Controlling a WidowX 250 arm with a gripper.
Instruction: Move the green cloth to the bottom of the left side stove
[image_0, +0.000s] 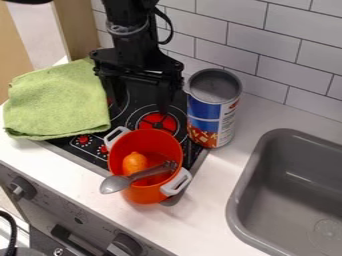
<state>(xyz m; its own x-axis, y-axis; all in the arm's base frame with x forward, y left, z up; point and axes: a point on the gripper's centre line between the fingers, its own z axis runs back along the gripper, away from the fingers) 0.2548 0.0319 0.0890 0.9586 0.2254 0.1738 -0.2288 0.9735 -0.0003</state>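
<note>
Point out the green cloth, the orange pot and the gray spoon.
Green cloth (57, 101): camera view, middle of the cloth.
Orange pot (141, 195): camera view, lower outer wall.
Gray spoon (115, 184): camera view, bowl of the spoon.

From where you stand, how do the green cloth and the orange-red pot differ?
The green cloth is soft and spread out; the orange-red pot is round and hollow. The cloth has no handles; the pot has two white ones. Both cover part of the black stove.
</note>
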